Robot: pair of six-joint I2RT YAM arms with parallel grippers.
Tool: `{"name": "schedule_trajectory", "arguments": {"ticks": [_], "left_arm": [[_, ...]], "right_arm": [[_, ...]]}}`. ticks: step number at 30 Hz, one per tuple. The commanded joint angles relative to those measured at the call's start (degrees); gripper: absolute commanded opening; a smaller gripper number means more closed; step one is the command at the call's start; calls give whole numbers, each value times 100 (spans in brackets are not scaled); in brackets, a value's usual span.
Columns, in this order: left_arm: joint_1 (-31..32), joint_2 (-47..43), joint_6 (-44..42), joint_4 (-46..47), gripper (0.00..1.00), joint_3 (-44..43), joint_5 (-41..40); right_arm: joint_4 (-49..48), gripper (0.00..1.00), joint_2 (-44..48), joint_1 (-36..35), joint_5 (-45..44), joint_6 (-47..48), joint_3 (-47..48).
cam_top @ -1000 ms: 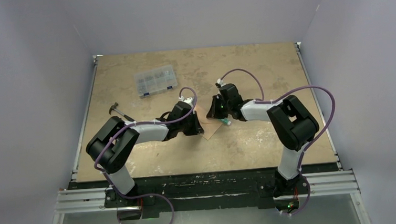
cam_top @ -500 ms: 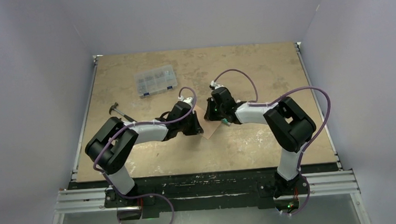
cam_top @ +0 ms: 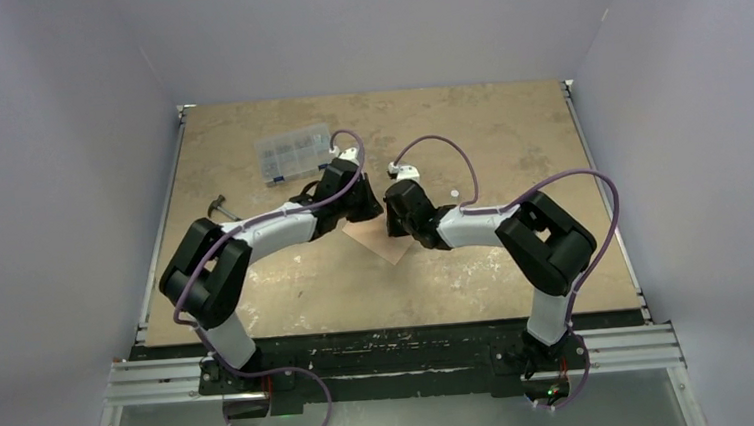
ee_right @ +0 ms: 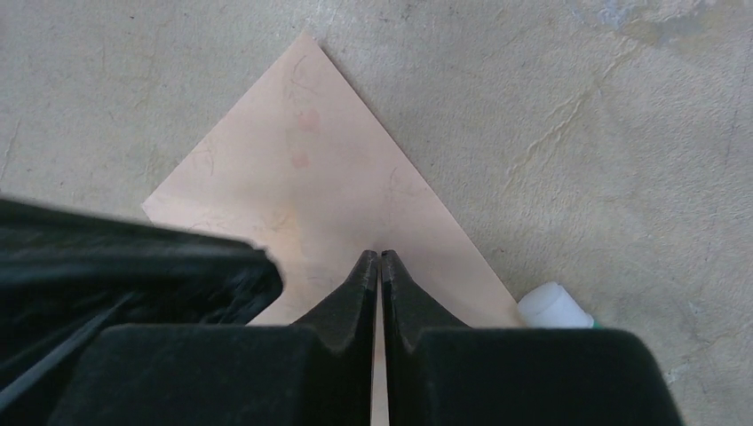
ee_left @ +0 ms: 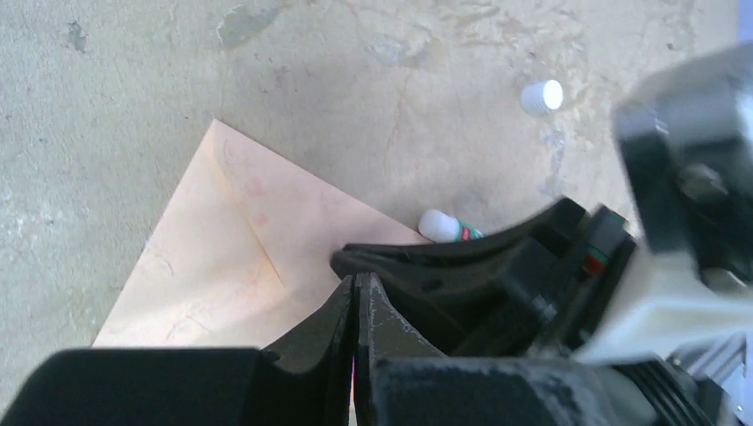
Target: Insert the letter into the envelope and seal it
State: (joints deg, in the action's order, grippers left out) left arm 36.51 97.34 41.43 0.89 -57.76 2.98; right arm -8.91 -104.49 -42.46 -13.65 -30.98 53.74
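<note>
The salmon-pink envelope (cam_top: 376, 241) (ee_left: 235, 257) (ee_right: 320, 177) lies flat on the table, one corner pointing away, with faint seam lines across its face. No separate letter shows; it is hidden or out of view. My left gripper (cam_top: 377, 210) (ee_left: 355, 280) is shut, its tips low over the envelope's edge. My right gripper (cam_top: 395, 222) (ee_right: 381, 256) is also shut, with nothing between its fingers, and its tips rest over the envelope's middle. The two grippers are close together, their tips apart.
A white glue stick (ee_left: 441, 226) (ee_right: 552, 307) lies beside the envelope's right edge, and its loose white cap (cam_top: 452, 196) (ee_left: 542, 95) sits farther back. A clear compartment box (cam_top: 296, 152) and a small hammer (cam_top: 224, 211) are at the back left.
The right gripper has turned in place over the envelope. The left gripper has shifted back, away from the near edge. More of the envelope shows in the top view.
</note>
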Motion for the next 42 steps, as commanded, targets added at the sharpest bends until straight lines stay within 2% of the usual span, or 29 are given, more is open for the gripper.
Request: {"name": "schedule_trajectory", "arguments": {"ticks": [1, 7, 15, 19, 22, 30, 37, 42], "left_arm": [[-38, 517, 100, 135, 0, -288, -281], [-100, 1080, 56, 167, 0, -560, -274], [-232, 1250, -255, 35, 0, -334, -709], [-287, 1356, -201, 46, 0, -336, -440], [-341, 1505, -165, -70, 0, -324, -328], [-777, 1779, 167, 615, 0, 395, 924], [-903, 1846, 599, 1183, 0, 841, 1362], [-1017, 1773, 720, 1375, 0, 1066, 1486]], "right_arm": [[506, 7, -268, -8, -219, 187, -357], [223, 6, -186, -9, -88, 161, -547], [-7, 10, 144, -8, 207, 343, -665], [-176, 12, 114, -8, 257, 730, -689], [-603, 18, 261, -25, 518, 1252, -779], [-820, 26, 47, -182, 542, 1904, -558], [-785, 26, -209, -388, -26, 1957, -321], [-860, 25, -442, -514, -81, 1989, -213]]}}
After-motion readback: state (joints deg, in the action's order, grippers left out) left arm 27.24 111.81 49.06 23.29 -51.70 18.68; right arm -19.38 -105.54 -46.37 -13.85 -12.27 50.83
